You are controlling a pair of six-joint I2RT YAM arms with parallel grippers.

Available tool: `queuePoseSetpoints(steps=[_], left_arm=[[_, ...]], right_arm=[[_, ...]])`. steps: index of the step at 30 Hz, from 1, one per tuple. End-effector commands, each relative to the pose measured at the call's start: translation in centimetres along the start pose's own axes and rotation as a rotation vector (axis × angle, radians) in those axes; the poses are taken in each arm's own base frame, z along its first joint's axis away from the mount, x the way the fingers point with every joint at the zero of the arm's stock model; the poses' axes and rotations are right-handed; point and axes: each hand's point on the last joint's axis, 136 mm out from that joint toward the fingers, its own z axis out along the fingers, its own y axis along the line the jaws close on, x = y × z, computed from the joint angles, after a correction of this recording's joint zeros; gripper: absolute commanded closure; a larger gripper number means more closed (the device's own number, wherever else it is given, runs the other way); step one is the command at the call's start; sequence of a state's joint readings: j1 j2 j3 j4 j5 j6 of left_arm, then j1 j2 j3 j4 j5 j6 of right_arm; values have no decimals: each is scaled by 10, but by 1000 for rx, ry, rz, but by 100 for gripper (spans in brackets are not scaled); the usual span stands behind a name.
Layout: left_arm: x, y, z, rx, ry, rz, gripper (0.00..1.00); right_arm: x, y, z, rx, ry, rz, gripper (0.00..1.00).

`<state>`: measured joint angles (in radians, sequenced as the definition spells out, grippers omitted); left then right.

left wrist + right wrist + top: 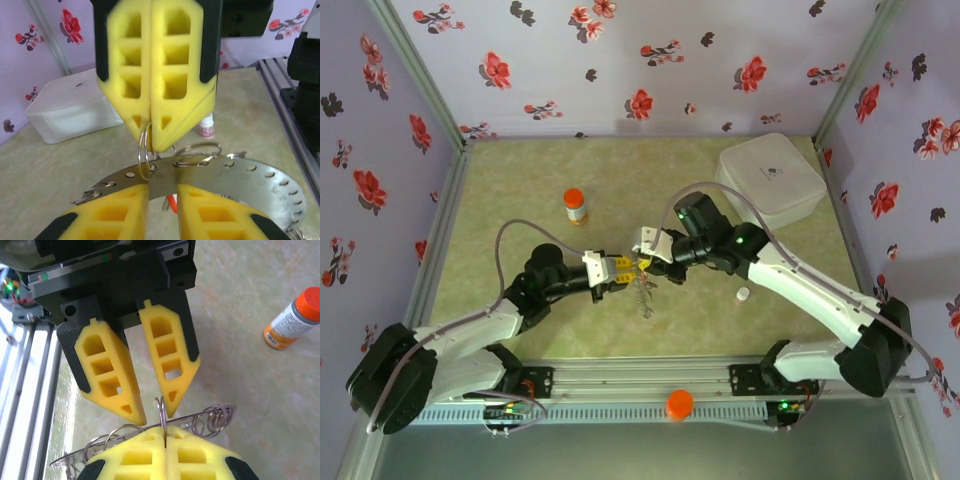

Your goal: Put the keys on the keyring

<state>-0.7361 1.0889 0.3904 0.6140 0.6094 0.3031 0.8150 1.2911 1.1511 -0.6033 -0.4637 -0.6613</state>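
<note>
- The right gripper (pixel 150 142) is clamped tight on a small silvery wire loop (pixel 144 156). That loop sits right at the edge of the big flat grey metal keyring with holes along its rim (pixel 240 175).
- The left gripper (pixel 156 414) has its yellow foam fingers a bit apart, with a tip on each side of that loop.
- The keyring is mid-table, between the two grippers.
- The orange-capped bottle (pixel 575 205) and the white plastic box (pixel 770 180) are both well apart from it, with bare green mat (pixel 510 300) all around.
</note>
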Motion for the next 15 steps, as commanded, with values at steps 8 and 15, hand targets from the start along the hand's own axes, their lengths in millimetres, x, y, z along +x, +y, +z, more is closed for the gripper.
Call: queuePoseSetpoints(steps=[8,15], left_arm=[[-14,2,-2,-12,-28,37,77],[-14,1,-2,-9,-28,37,78]], right_arm=[[8,5,2,1,184,-99,100],[2,0,9,22,179,-102,100]])
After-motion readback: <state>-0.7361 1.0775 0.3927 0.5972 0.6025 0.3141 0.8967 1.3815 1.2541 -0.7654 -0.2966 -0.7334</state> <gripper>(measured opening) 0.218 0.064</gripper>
